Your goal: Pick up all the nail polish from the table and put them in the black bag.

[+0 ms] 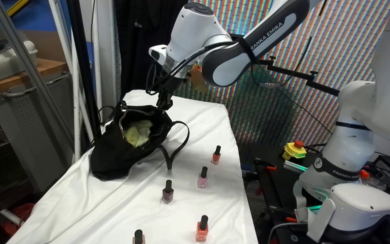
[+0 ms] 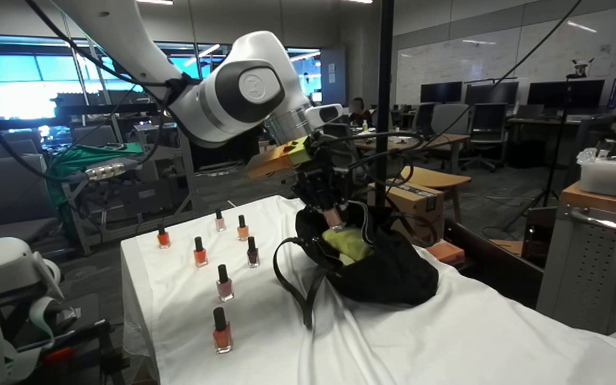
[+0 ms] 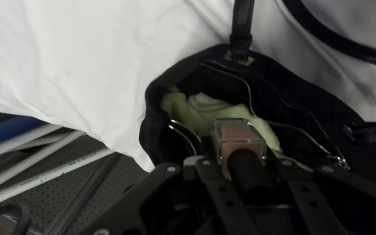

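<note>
- Gripper (image 3: 245, 166) is clamped on one pinkish nail polish (image 3: 240, 134), cap up.
- It is held over the open mouth of the black bag (image 2: 393, 280).
- Yellow-green fabric (image 2: 348, 243) is contained inside.
- Seven more bottles (image 2: 222, 338) are stood upright on the white-draped table (image 2: 447, 337).

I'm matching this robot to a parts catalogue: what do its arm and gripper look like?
The Franka Emika Panda arm has a white, rounded shell with dark panels and FRANKA EMIKA lettering. Black cables run along it towards the black Robotiq gripper, which has a yellow-orange piece above it. The jaws are linked bars with small holes and round screw heads.
</note>
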Motion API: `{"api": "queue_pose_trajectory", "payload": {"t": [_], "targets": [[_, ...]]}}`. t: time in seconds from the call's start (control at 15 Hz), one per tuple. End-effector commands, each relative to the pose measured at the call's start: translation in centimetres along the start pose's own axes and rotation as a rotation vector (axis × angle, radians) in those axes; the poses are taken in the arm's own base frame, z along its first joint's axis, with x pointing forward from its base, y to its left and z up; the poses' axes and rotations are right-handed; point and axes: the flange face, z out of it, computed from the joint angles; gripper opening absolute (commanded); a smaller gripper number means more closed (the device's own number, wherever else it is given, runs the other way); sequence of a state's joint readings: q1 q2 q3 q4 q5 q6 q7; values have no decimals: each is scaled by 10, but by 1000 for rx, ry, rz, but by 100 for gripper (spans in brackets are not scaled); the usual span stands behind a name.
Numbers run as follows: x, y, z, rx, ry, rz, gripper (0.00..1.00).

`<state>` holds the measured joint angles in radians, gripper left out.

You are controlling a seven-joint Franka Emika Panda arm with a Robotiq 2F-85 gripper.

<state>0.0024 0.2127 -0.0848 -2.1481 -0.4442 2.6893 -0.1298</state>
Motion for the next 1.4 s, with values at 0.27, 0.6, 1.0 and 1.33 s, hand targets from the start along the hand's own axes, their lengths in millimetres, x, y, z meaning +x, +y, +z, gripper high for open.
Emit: {"api": "queue_pose_trajectory", "payload": {"t": [0.27, 0.6, 1.0, 1.33], "targets": [[33, -12, 28, 7, 63, 38, 15], [42, -14, 43, 2, 88, 62, 15], [46, -18, 56, 11, 69, 104, 68], [40, -23, 54, 9, 57, 125, 98]]}}
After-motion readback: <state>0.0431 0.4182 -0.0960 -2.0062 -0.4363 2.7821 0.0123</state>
